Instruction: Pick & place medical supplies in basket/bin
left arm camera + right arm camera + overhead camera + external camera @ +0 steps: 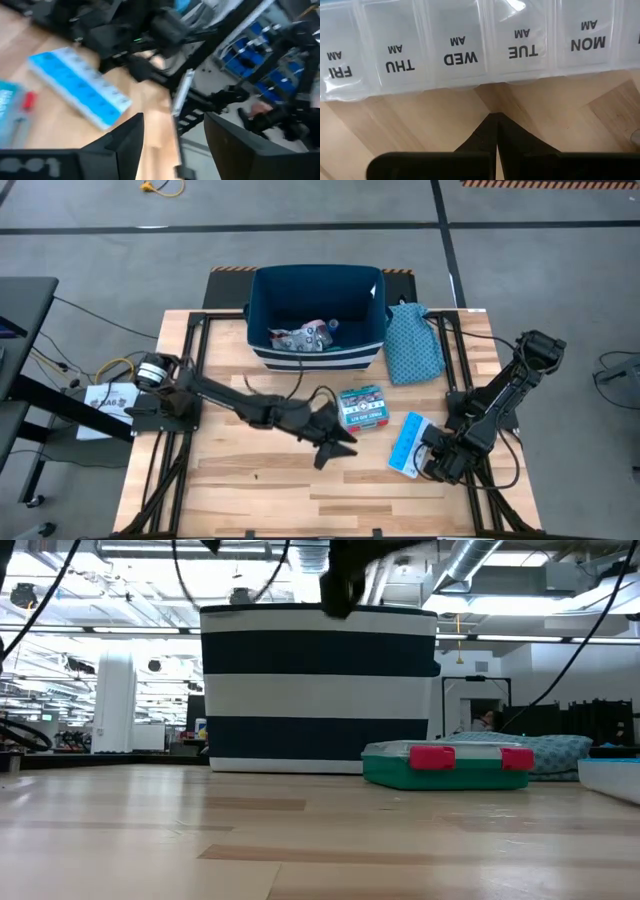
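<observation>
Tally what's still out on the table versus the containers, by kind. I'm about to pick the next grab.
Supplies loose on the table: 2, the teal-and-red box and the light blue pill organiser
Bins: 1, the navy striped bin, some items already inside, too jumbled to count
Cloth bags: 1, the teal patterned bag
Total: 4

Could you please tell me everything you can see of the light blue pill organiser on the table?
The pill organiser is a long, flat, light blue plastic strip of translucent lidded compartments printed AM above day names MON to FRI. All visible lids look shut. It lies flat and angled on the wooden table, right of the teal-and-red box. The shut right gripper sits just beside it, apparently not touching.
</observation>
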Controlling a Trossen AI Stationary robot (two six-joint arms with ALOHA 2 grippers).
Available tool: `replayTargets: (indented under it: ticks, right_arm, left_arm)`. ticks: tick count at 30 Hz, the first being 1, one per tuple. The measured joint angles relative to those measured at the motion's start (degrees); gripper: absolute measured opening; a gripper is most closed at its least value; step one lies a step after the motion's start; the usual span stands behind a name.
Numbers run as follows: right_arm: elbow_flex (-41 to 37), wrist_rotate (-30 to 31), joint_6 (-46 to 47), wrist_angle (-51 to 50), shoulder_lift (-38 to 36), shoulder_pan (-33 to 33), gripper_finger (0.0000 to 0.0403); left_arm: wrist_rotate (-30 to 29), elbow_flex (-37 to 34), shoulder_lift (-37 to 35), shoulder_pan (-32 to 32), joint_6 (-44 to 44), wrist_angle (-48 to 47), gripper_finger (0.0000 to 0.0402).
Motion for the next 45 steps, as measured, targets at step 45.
replayTargets:
  ticks: [45]
  right_arm:
    - [1.5, -6.0, -5.5, -6.8, 0.2, -5.2, 0.0]
  left_arm:
    - [-21.3, 0.0, -20.5, -12.3, 17.6, -21.4, 0.0199]
